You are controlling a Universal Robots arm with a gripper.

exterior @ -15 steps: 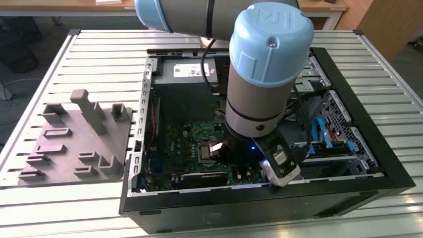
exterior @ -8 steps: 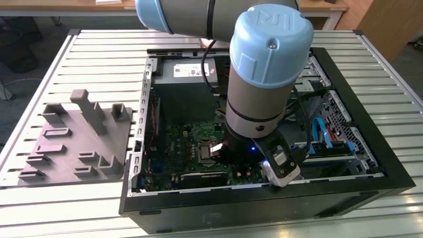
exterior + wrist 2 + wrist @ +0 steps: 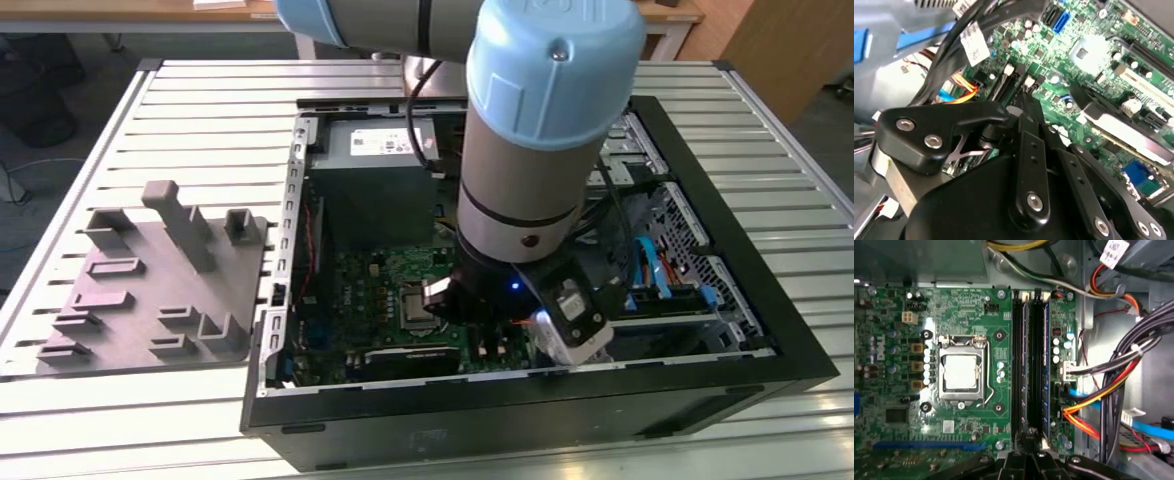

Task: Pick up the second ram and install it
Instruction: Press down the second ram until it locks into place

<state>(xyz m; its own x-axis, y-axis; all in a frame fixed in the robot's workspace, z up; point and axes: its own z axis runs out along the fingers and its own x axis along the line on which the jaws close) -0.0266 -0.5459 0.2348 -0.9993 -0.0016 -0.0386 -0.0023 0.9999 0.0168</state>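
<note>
The second ram (image 3: 1027, 355), a long, narrow dark stick, is lying along the bank of memory slots (image 3: 1016, 340) on the motherboard (image 3: 899, 340), running straight away from the gripper (image 3: 1030, 442) and in line with its tip. A second stick with a blue edge (image 3: 1045, 365) is sitting in the same bank, just beside it. Whether the ram is fully seated cannot be told. In both wrist views the gripper (image 3: 1019, 112) is hovering low over the near end of the slot bank, its black linkages converging there; whether it is clamping the stick or standing free cannot be told. To one side of the tool, the processor socket (image 3: 960, 372) is showing its metal lid; to the other, a bundle of cables (image 3: 1104, 405) is crossing the board's edge. In the exterior view the arm (image 3: 534, 150) is reaching down into the open computer case (image 3: 534, 410), which is resting on a slatted table (image 3: 107, 400). A grey tray (image 3: 160, 290) is lying well apart from the tool, towards the exterior view's left.
</note>
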